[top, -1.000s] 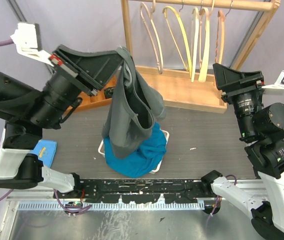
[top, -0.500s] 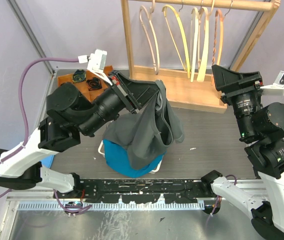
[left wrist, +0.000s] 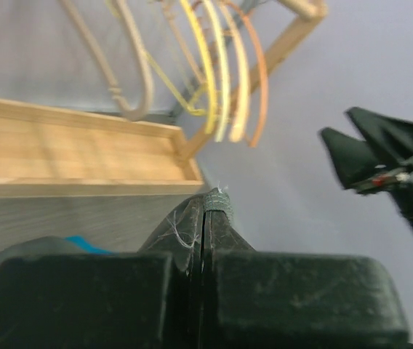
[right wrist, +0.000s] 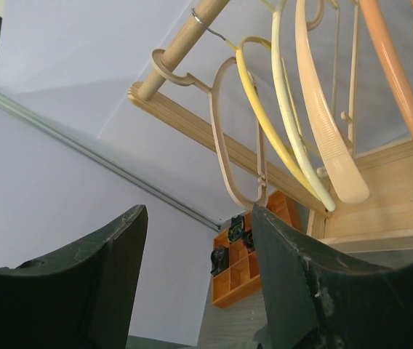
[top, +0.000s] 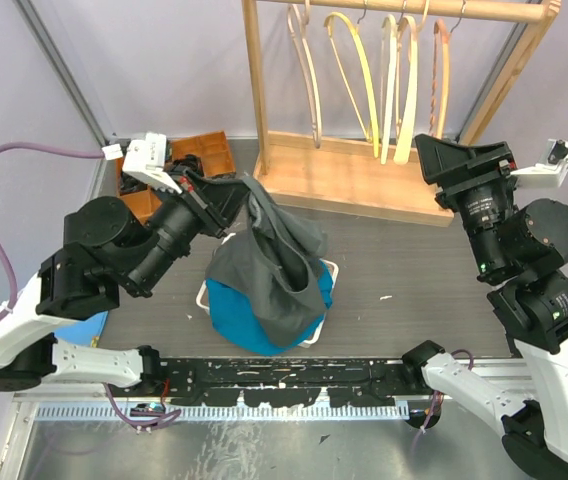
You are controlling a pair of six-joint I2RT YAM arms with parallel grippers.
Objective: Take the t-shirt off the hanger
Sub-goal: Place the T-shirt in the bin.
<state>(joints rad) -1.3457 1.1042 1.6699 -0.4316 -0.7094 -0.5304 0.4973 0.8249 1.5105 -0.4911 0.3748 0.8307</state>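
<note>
Grey t-shirt is hanging limp directly below the left gripper, whose jaws are clamping together on a bunched fold, possibly near the collar, though the wrist view is too close to tell. Its lower end is draping onto the blue cloth in the white basket. Judging it soft, light, stretchy, not fragile: pinching a thick fold is suiting it. Well off to the side, the right gripper is idling, fingers apart, empty

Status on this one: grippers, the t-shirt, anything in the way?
Left gripper shut on grey t-shirt, hanging down onto the blue cloth. Right gripper open, empty, by the rack. Hangers bare; nothing in the way.
</note>
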